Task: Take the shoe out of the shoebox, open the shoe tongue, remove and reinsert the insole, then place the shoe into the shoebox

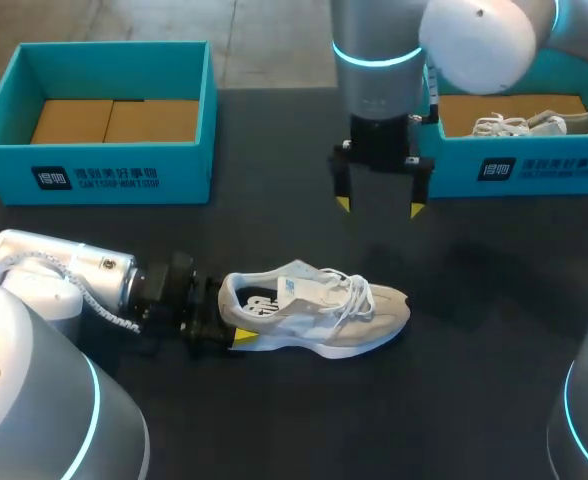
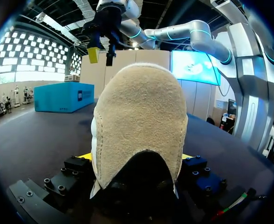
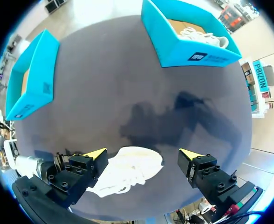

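Left arm (image 1: 64, 272): silver-grey cylindrical link with a white braided cable (image 1: 99, 305) looped along its side. The large joint housing is pale grey, banded by a glowing cyan ring (image 1: 92, 395).

Right arm (image 1: 374, 95): same silver cylinder and cyan band, plus a white domed joint cap (image 1: 479, 40).

Left tool (image 2: 136, 156): matt black blocks with socket-head screws (image 2: 58, 189) on the top faces. Thin yellow tips show at both sides. A red-and-green wire (image 2: 232, 204) runs at one edge.

Right tool (image 1: 379, 207): black boxy body with two short black fingers ending in yellow wedges. The right wrist view shows the same socket screws on both finger blocks.
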Robot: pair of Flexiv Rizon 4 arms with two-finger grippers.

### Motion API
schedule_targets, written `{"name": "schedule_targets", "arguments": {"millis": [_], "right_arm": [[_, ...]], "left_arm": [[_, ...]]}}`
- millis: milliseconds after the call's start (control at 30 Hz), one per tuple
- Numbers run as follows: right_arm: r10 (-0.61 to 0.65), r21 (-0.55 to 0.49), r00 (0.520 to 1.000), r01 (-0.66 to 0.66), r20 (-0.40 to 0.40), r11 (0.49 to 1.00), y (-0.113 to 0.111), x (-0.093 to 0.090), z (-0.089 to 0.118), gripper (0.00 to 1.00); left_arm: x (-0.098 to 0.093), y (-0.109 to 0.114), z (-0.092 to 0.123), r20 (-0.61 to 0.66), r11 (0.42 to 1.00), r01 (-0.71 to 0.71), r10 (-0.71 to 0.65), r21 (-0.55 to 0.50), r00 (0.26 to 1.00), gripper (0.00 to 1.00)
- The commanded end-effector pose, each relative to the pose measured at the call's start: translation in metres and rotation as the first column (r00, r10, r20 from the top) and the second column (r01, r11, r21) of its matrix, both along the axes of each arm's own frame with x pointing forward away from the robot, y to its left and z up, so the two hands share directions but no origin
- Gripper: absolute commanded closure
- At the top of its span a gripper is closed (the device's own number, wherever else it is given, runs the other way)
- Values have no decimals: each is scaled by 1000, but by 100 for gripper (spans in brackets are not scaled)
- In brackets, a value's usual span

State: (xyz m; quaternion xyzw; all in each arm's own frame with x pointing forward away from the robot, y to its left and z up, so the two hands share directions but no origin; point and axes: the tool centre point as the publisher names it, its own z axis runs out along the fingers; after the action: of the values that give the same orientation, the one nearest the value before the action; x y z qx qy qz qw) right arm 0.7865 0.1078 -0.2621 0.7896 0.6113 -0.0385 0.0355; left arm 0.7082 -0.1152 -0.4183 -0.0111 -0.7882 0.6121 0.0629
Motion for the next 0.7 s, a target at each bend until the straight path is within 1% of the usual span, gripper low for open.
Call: {"name": "schedule_targets", "arguments": {"millis": [33, 267, 333, 467, 500, 700], "right_arm": [[-1, -1, 1000, 1, 0, 1000, 1, 0, 0, 0], [-1, -1, 1000, 1, 0, 1000, 1, 0, 0, 0], [-16, -26, 1000, 16, 3, 1000, 11, -1, 0, 0], [-25, -31, 1000, 25, 5, 999, 35, -9, -3, 0], [-31, -38, 999, 31, -10, 999, 41, -11, -5, 0], [-27, -51, 1000, 28, 13, 998, 78, -34, -10, 0]], "left_arm": [[-2, 1, -3, 0, 1000, 0, 0, 1, 1000, 100], [-2, 1, -3, 0, 1000, 0, 0, 1, 1000, 100], [-2, 1, -3, 0, 1000, 0, 0, 1, 1000, 100], [-2, 1, -3, 0, 1000, 0, 0, 1, 1000, 100], [-2, 1, -3, 0, 1000, 0, 0, 1, 1000, 100], [-2, 1, -3, 0, 1000, 0, 0, 1, 1000, 100]]}}
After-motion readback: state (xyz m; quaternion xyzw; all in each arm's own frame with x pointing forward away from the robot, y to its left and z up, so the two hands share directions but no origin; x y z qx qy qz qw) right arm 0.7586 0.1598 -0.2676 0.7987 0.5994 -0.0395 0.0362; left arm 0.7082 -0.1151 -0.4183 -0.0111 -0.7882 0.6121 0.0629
